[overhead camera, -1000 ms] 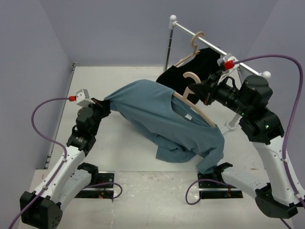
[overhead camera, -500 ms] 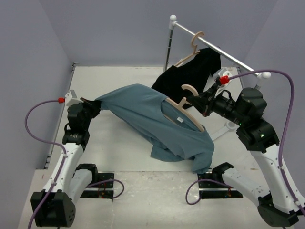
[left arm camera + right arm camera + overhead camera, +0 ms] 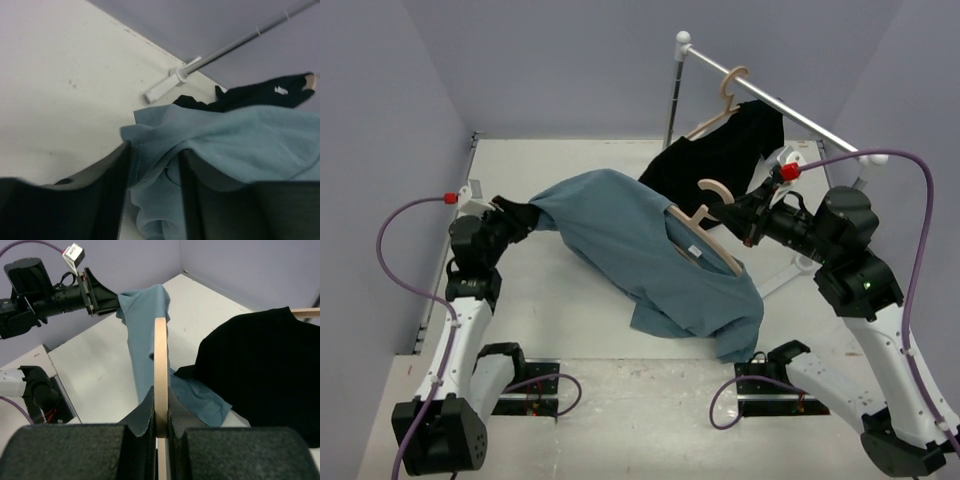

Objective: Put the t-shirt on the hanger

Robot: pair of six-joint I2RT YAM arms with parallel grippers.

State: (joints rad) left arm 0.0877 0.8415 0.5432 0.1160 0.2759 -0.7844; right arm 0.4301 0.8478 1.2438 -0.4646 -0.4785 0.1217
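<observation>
Left gripper (image 3: 154, 150) fingers are standing apart, with the edge of a soft, dusty blue-grey short-sleeved t-shirt (image 3: 630, 240) lying loosely between them. Right gripper (image 3: 160, 395) is clamping a pale beige, wood-coloured triangular hanger (image 3: 160, 350). The t-shirt is draping in folds from the hanger's neck end, 1 corner sagging onto the matte white table (image 3: 580, 300).

Illumination was even and diffuse, apparently from overhead. The top view was bright and sharp throughout. A soft, faint shadow lay on the table (image 3: 580, 330) beneath the t-shirt (image 3: 620, 230). Left wrist view: left gripper (image 3: 154, 155) near-black and out of focus. Right wrist view: right gripper (image 3: 161, 400) dark and blurred; black garment (image 3: 260, 365) showed no detail.
</observation>
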